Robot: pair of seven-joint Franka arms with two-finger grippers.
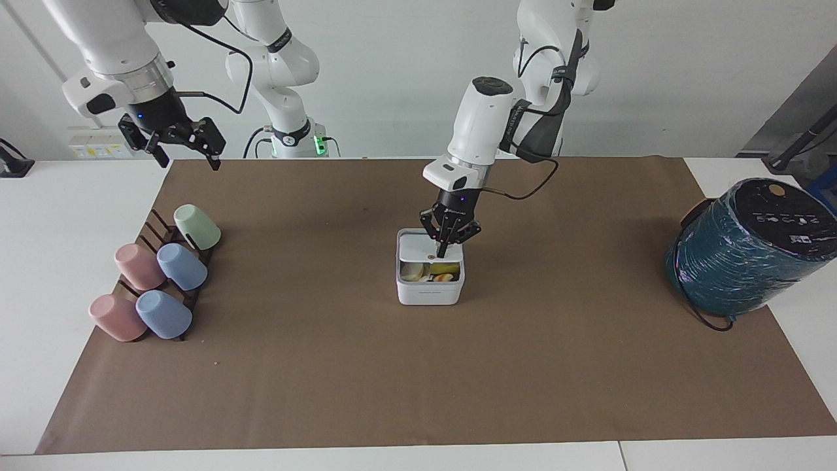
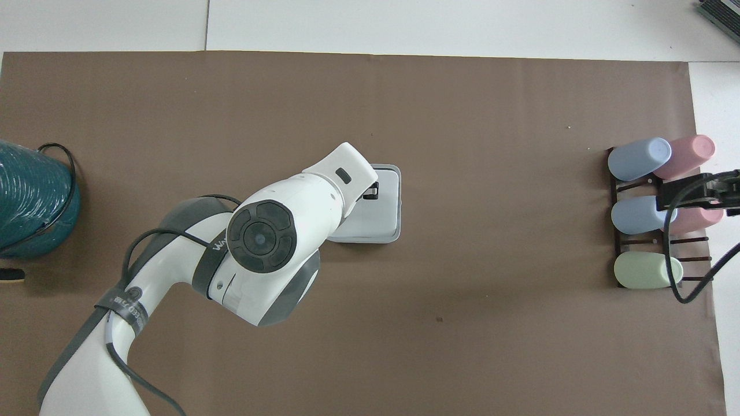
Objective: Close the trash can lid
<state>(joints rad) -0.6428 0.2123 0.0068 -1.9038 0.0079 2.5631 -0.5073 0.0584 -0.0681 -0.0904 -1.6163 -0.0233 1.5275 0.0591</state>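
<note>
The left gripper [image 1: 443, 250], fingers together, presses its tip on the lid [image 1: 425, 246], which slopes partway down over the trash can [image 1: 429, 288] at mid-mat; scraps show in the gap. The tip sits near the lid's edge, so it might slip off, or the scraps might block the lid. The right gripper [image 1: 184, 149] waits, fingers apart, above the cups [image 1: 157, 278].

Cup rack [image 1: 154, 282], teal cylinder [image 1: 745, 252]
</note>
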